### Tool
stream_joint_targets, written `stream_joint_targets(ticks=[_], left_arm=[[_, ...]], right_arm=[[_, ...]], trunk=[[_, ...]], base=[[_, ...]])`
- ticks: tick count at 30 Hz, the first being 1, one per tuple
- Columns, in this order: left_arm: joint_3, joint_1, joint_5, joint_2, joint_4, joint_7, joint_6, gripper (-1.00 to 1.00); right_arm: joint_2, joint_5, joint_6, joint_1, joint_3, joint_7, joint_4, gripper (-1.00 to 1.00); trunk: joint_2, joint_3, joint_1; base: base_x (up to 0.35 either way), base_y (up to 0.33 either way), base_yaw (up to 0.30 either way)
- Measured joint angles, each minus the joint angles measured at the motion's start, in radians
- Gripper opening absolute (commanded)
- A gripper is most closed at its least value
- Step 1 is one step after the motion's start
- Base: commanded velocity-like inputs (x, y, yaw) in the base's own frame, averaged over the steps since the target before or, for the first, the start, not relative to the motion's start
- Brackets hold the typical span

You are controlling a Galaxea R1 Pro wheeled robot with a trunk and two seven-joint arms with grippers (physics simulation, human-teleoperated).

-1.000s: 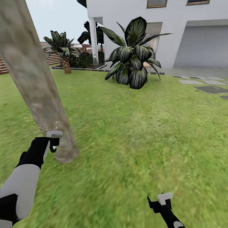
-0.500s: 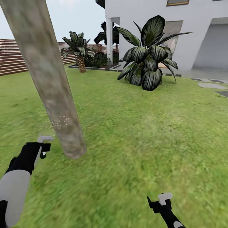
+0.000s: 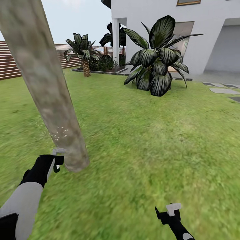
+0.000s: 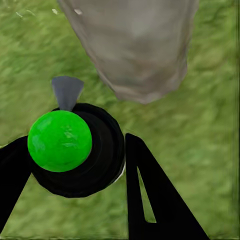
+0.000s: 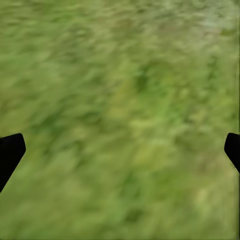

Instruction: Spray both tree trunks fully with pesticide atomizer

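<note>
Spraying step in hand; the pesticide atomizer [image 4: 75,150] is off the grass and clamped between the two fingers of the left gripper [image 3: 55,160], green cap toward the wrist camera, grey nozzle pointing ahead at the foot of the tree trunk [image 3: 46,86].

Trunk stands just ahead of that claw, leaning slightly in the head view; its base [image 4: 142,75] lies close beyond the nozzle tip in the left wrist view, not touching it.

A scatter of pale specks [image 3: 60,132] on the bark just above the claw; probably spray droplets, though the render is too coarse to be sure. They mark a small low patch; the rest of the trunk above looks bare, so by my judgement coverage here has barely begun.

Right gripper [image 3: 168,213] hangs low and well apart from the tree, fingers spread wide with nothing between them; blurred lawn [image 5: 120,120] beneath it.

Next move likely calls for raising the nozzle up the trunk and working round it, keeping the aim on the bark; a second tree is yet to be treated.

Beyond: broad-leaved dark plant [image 3: 156,60], small palm [image 3: 82,53], white house [image 3: 200,36], slatted fence [image 3: 13,65].
</note>
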Motion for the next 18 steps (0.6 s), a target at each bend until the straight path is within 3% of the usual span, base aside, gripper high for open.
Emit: stream_joint_targets(ticks=[2,5,7,12,18], left_arm=[[0.003,0.001,-0.006,0.008,0.019,0.000,-0.002,-1.00],[0.022,0.020,-0.013,0.062,0.027,-0.002,-0.004,-1.00],[0.024,0.024,-0.002,0.073,0.029,-0.001,-0.011,-1.00],[0.019,0.030,0.003,0.016,0.028,0.001,-0.019,-1.00],[0.019,0.059,-0.006,0.020,0.024,0.000,-0.024,-1.00]], right_arm=[[0.000,0.000,0.000,0.000,0.000,0.000,0.000,1.00],[0.000,0.000,0.000,0.000,0.000,0.000,0.000,1.00],[0.000,0.000,0.000,0.000,0.000,0.000,0.000,1.00],[0.000,0.000,0.000,0.000,0.001,0.000,-0.001,1.00],[0.000,0.000,0.000,0.000,0.000,0.000,-0.001,1.00]], trunk=[[0.000,0.000,0.000],[0.000,0.000,0.000],[0.000,0.000,0.000],[0.000,0.000,0.000],[0.000,0.000,0.000]], base=[[0.021,-0.021,0.000],[0.003,-0.003,0.000],[0.000,0.000,0.000],[0.000,0.000,0.123],[0.113,-0.067,0.162]])
